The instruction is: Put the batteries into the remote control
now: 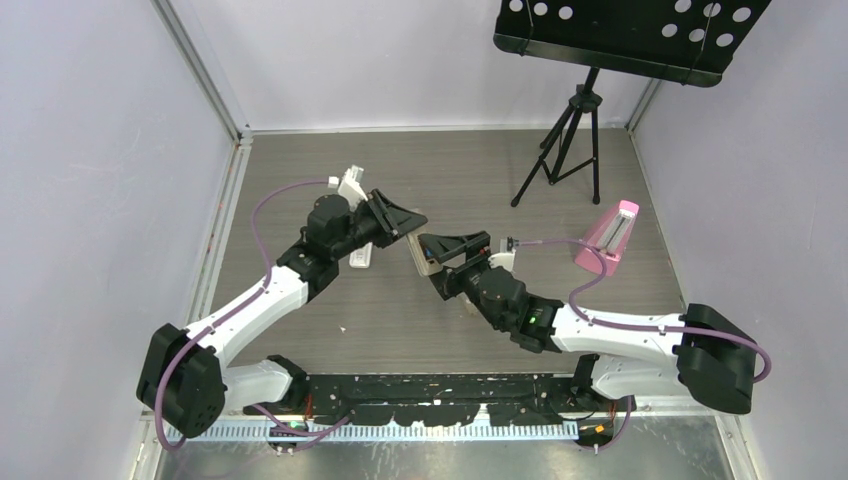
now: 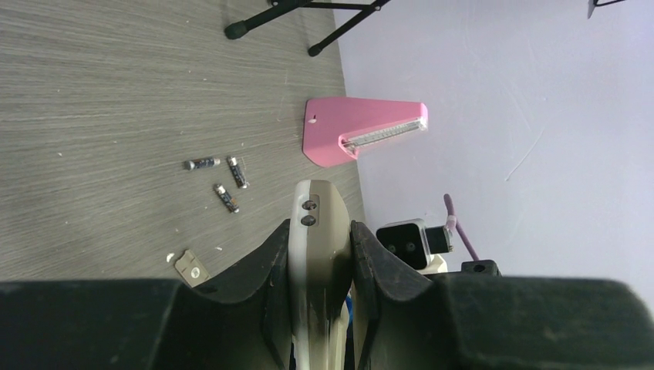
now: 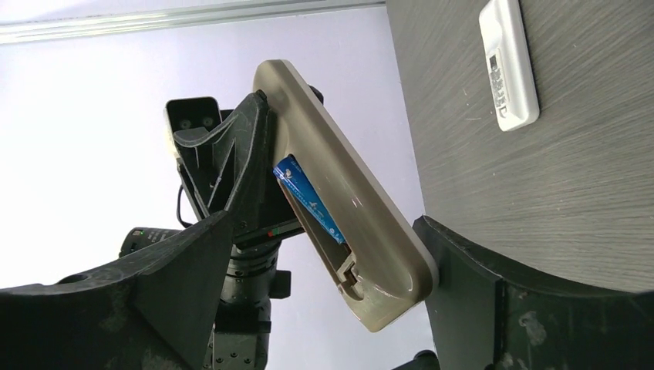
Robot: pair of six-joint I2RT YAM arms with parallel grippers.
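Remote control (image 2: 316, 204) half-hidden in left tool (image 2: 320, 231)

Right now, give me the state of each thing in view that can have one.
Tan-beige slim remote control: held in the air, battery recess uncovered.
Blue cylindrical battery: in the recess.
Three dark metal-ended loose batteries: lying on the grey table.
Left tool: shut on the remote control.
Right tool: open, around the remote control's end.
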